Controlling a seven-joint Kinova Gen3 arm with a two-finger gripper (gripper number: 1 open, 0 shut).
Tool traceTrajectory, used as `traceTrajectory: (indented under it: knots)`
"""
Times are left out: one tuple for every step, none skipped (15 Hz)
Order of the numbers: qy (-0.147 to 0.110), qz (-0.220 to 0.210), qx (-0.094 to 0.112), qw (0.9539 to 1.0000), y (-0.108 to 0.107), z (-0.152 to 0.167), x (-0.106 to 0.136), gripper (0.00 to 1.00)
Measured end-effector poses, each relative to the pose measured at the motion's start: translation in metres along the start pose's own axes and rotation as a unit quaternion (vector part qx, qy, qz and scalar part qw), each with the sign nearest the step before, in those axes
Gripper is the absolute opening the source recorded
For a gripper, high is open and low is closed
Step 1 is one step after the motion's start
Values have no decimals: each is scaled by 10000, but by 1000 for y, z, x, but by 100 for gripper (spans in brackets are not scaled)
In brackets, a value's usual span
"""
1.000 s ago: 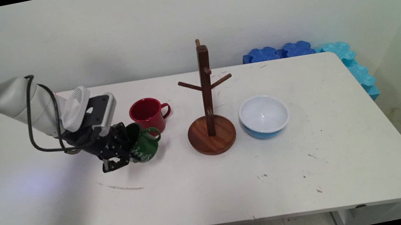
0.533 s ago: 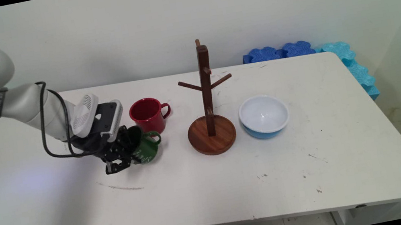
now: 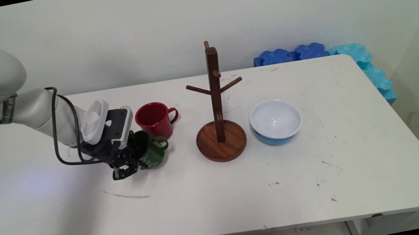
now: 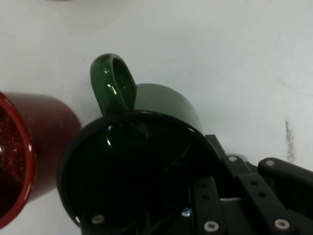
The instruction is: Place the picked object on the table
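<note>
A dark green mug with white lettering hangs tilted just above the white table, its handle pointing right. My gripper is shut on the mug's rim from the left. In the hand view one finger reaches inside the green mug and the other lies outside its wall, where my gripper clamps the rim. A red mug stands upright right behind the green one. The red mug fills the hand view's left edge, a small gap away.
A dark wooden mug tree with bare pegs stands on a round base right of the mugs. A white bowl with a blue outside sits beyond it. Blue foam blocks and cyan ones line the far right corner.
The arm has slid right and slightly down, carrying the green mug lower and closer to the table beside the red mug. The grip on the rim is unchanged.
</note>
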Motion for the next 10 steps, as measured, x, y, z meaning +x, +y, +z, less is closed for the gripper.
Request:
traceTrajectory:
  knots:
    - [-18, 4, 9, 10000, -1, 1, 0, 0]
    - [-36, 8, 18, 10000, -2, 2, 0, 0]
    - [-50, 10, 25, 10000, -2, 2, 0, 0]
    - [-59, 12, 29, 10000, -3, 3, -1, 0]
    - [-72, 15, 34, 10000, -3, 3, -1, 0]
    - [-85, 18, 38, 10000, -4, 4, -1, 0]
    - [-98, 20, 42, 9999, -5, 5, -1, 0]
    - [-108, 21, 44, 9999, -5, 5, -2, 0]
    - [-118, 23, 47, 9999, -5, 6, -2, 0]
    - [-126, 25, 50, 9999, -6, 6, -2, 0]
